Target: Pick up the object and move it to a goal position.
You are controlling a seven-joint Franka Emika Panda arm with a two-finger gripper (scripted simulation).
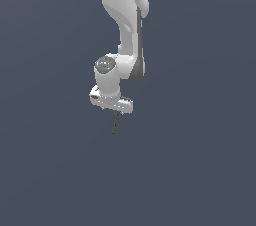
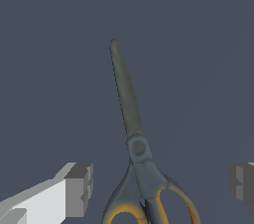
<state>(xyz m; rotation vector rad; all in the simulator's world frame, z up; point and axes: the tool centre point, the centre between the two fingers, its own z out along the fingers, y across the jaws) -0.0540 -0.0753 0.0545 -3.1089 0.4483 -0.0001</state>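
Hanging at the centre of the exterior view, the white robot arm point(image 1: 125, 25) has open grey-blue surface point(image 1: 45, 170) on every side, with nothing else near. The gripper point(image 1: 113, 106) points down over the object point(image 1: 115, 123), a thin dark sliver in this frame, too small there to show whether it touches the fingers.

The wrist view shows the object is a pair of closed scissors point(image 2: 133, 134): a long, dull grey-green blade tapering to a rounded tip, a round pivot, and dark handles lined in orange. The handle loops are cut off at the frame's lower edge. Either side of the handles stand the blocky grey fingertips point(image 2: 79, 188), spread wide and well clear of the scissors; the one at the frame's right edge is partly cropped. Contact with the surface cannot be judged.
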